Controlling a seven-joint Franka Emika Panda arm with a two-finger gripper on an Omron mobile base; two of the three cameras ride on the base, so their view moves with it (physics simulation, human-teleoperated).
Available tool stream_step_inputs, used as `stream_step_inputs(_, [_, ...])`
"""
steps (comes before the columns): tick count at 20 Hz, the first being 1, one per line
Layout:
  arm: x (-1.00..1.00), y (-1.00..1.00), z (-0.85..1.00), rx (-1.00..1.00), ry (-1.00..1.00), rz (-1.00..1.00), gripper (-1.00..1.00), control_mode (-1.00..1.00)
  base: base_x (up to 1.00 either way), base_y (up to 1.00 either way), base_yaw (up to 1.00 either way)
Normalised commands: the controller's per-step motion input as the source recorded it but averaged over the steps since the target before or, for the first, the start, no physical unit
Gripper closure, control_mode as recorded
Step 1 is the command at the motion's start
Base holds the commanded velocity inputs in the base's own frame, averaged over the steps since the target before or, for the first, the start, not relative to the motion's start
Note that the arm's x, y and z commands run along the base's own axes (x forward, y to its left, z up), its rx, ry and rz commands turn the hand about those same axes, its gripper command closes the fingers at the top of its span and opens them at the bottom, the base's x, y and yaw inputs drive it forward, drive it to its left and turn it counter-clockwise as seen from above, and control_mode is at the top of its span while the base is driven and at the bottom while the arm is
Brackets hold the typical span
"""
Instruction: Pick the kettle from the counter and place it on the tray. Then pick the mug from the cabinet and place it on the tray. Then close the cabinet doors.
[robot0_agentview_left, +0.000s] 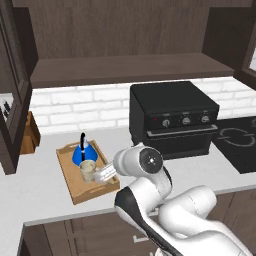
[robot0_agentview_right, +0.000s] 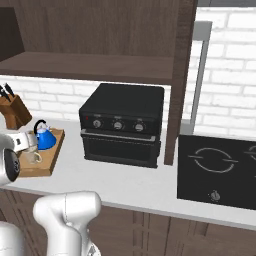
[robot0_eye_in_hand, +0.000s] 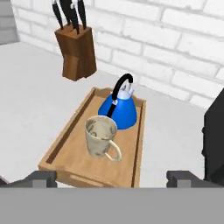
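I see the kettle (robot0_eye_in_hand: 118, 112) standing upright at the far end of the tray (robot0_eye_in_hand: 70, 144), toward the brick wall, and the mug (robot0_eye_in_hand: 101, 138) upright just in front of it near the tray's middle, its handle turned toward the near right corner. The tray lies on the counter (robot0_agentview_left: 45, 192), near its front edge, with the oven (robot0_agentview_left: 172, 120) to its right and the knife block (robot0_eye_in_hand: 78, 52) back by the wall. My gripper (robot0_eye_in_hand: 111, 177) hangs above the tray's near end, jaws spread wide and holding nothing. Up top, the cabinet (robot0_agentview_left: 125, 70) stands open, its shelf bare, with both cabinet doors (robot0_agentview_right: 181, 75) swung out toward me.
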Motion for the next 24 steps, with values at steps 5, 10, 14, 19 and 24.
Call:
stream_step_inputs(5, [-0.38,-0.22,0.47,0.14,-0.06,-0.34,-1.00,-1.00,0.00,0.00,0.00])
stream_step_inputs(10, [-0.33,-0.26,0.37,0.14,-0.12,-0.36,-1.00,-1.00,0.00,0.00,0.00])
stream_step_inputs(14, [-0.31,-0.30,0.32,0.16,-0.12,-0.34,-1.00,-1.00,0.00,0.00,0.00])
stream_step_inputs(19, [-0.32,-0.32,0.28,0.14,-0.16,-0.28,-1.00,-1.00,0.00,0.00,0.00])
stream_step_inputs(24, [-0.32,-0.35,0.27,0.14,-0.19,-0.19,-1.00,-1.00,0.00,0.00,0.00])
